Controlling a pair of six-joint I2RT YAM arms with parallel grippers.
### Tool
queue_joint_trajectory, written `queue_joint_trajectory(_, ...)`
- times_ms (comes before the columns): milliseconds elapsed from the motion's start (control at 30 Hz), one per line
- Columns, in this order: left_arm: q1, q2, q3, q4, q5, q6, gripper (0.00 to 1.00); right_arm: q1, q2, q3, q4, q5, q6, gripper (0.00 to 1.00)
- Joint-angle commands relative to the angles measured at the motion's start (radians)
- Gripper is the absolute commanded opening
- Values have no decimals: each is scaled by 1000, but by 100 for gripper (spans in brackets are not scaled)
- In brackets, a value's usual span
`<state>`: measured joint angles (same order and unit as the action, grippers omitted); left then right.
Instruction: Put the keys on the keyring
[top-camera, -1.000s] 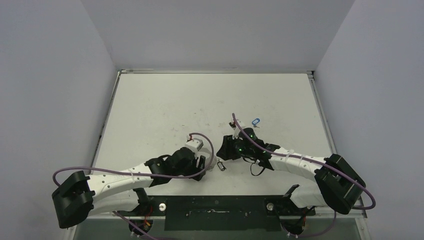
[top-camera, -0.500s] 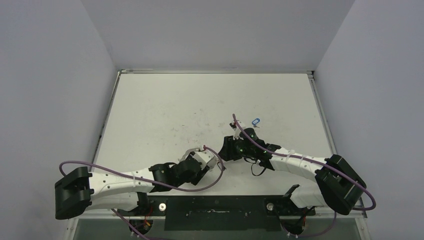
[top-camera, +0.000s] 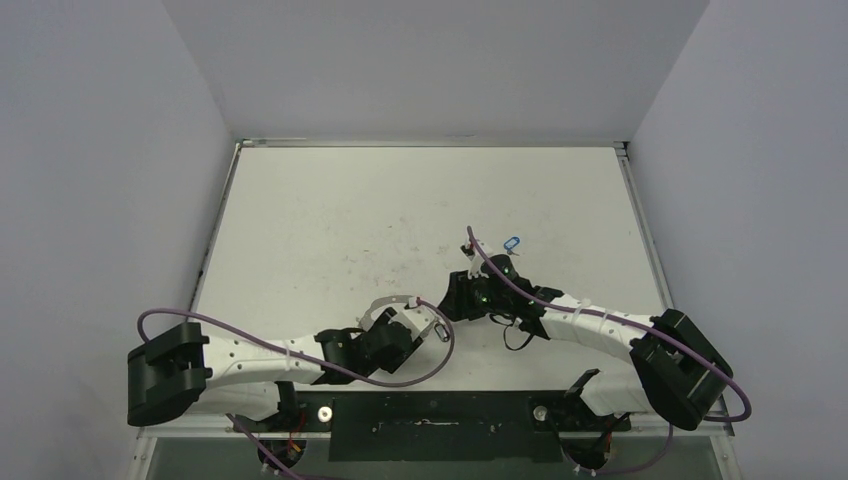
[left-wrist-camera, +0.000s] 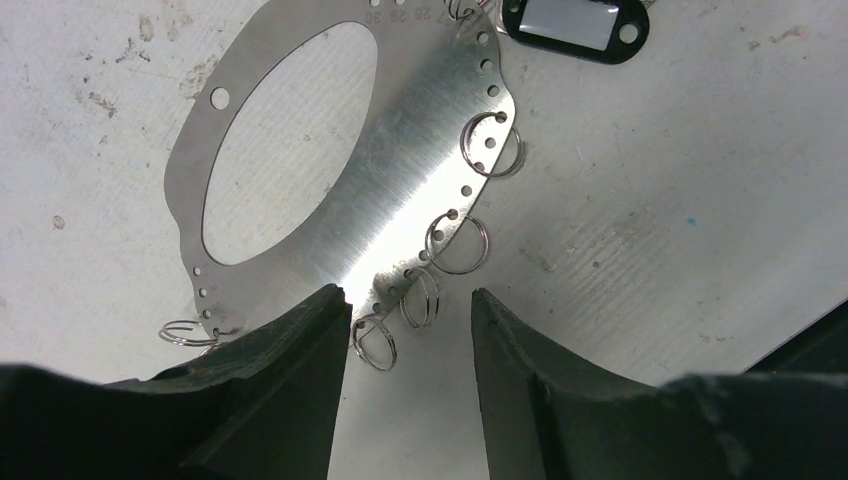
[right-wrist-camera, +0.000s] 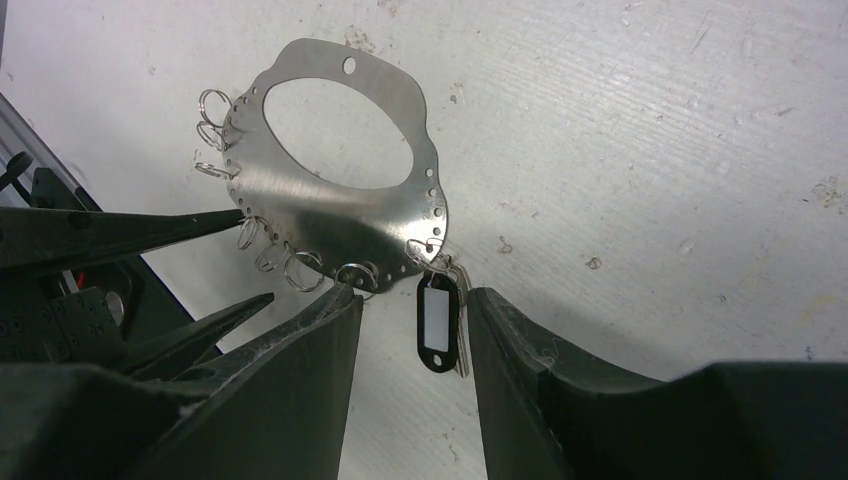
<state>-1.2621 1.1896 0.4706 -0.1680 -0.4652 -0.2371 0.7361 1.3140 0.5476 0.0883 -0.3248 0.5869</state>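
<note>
Metal keyring (left-wrist-camera: 400, 170) lies on table (top-camera: 330, 210), near front edge, between both arms. At keyring's looped rim: left gripper (left-wrist-camera: 408, 305) unclenched, fingers spread either side, wire loops (left-wrist-camera: 458, 243) in gap, nothing grasped. Opposite, right gripper (right-wrist-camera: 412, 295) part open, empty. Under it, dark-tagged key (right-wrist-camera: 437, 325) touching loop on keyring rim. Well beyond keyring: blue key (top-camera: 512, 243), alone on table.

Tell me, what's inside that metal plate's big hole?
Only bare table shows through the plate's hole. The plate's near edge is covered by the left hand.
</note>
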Motion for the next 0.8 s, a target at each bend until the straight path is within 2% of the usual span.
queue_joint_trajectory(0, -11, -2, 71, -29, -49, -61, 46, -9, -30, 13, 0, -13, -22, 44)
queue_joint_trajectory(200, -10, -80, 80, -66, -68, -169, 54, 1, -30, 31, -38, 1, -52, 44)
queue_joint_trajectory(367, 14, -163, 55, -28, -45, -277, 56, 29, -13, 50, -69, 26, -72, 44)
queue_joint_trajectory(500, 69, -191, 15, 67, 70, -381, 56, 42, -7, 51, -70, 38, -72, 45)
queue_joint_trajectory(667, 222, -168, -16, 152, 306, -525, 56, 48, -7, 52, -74, 40, -76, 45)
queue_joint_trajectory(767, 263, -145, -16, 195, 380, -544, 56, 48, -5, 55, -78, 43, -80, 45)
